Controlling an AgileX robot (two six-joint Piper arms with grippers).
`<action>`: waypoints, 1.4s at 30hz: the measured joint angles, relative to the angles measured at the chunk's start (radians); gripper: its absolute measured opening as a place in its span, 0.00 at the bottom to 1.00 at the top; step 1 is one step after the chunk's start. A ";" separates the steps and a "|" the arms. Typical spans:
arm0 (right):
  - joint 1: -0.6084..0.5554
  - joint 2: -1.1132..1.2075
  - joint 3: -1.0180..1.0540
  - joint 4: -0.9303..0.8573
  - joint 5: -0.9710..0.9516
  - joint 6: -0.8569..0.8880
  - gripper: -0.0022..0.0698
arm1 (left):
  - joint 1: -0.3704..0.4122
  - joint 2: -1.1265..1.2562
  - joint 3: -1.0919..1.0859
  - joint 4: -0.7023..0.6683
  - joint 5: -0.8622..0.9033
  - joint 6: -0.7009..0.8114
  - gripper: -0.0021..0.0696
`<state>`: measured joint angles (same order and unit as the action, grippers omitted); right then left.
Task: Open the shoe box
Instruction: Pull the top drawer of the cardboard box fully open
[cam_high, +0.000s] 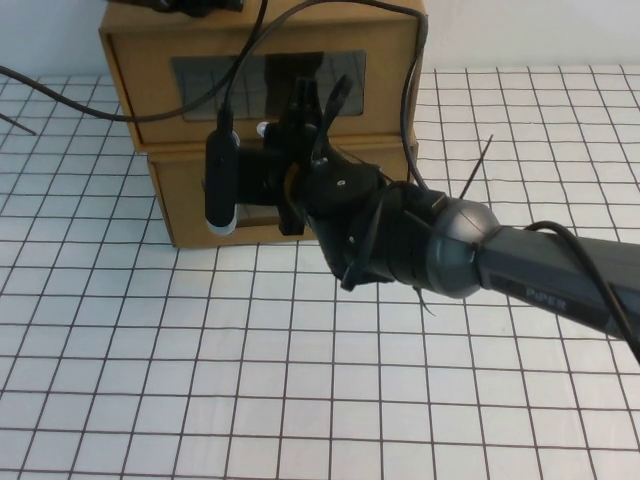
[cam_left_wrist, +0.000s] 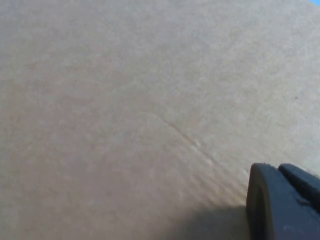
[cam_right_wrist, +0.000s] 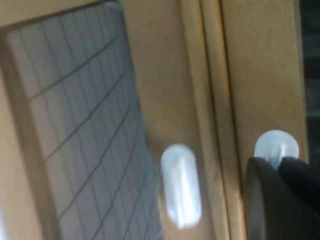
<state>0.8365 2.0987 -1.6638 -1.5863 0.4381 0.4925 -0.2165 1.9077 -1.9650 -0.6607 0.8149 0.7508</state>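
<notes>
1. The right arm lies nearest, a grey forearm reaching in from the right across the white gridded table towards the far centre.
2. One cardboard shoe box stands there: its closed lid, with a dark window in it, is above its windowed front.
3. The right gripper is at the front of the box, low down by the seam of its lid.
4. Its dark fingers are clenched together on the base of a translucent knob, which sits across the seam from the windowed panel.
5. A second, longer pale knob sits beside the window, ungrasped.
6. A black cable drapes over the box's lid.
7. The left gripper hangs close to a plain cardboard face, its fingers closed side by side and holding nothing.
</notes>
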 joint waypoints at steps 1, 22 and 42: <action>0.006 -0.011 0.019 -0.007 0.008 0.002 0.05 | 0.000 0.000 0.000 0.000 0.001 -0.004 0.03; 0.204 -0.454 0.607 -0.085 0.074 0.292 0.04 | 0.000 0.000 -0.002 0.018 0.011 -0.074 0.03; 0.509 -0.623 0.686 0.129 0.290 0.393 0.20 | 0.000 -0.041 -0.044 0.043 0.102 -0.092 0.03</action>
<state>1.3457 1.4754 -0.9777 -1.4572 0.7283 0.8859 -0.2165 1.8663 -2.0086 -0.6176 0.9172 0.6592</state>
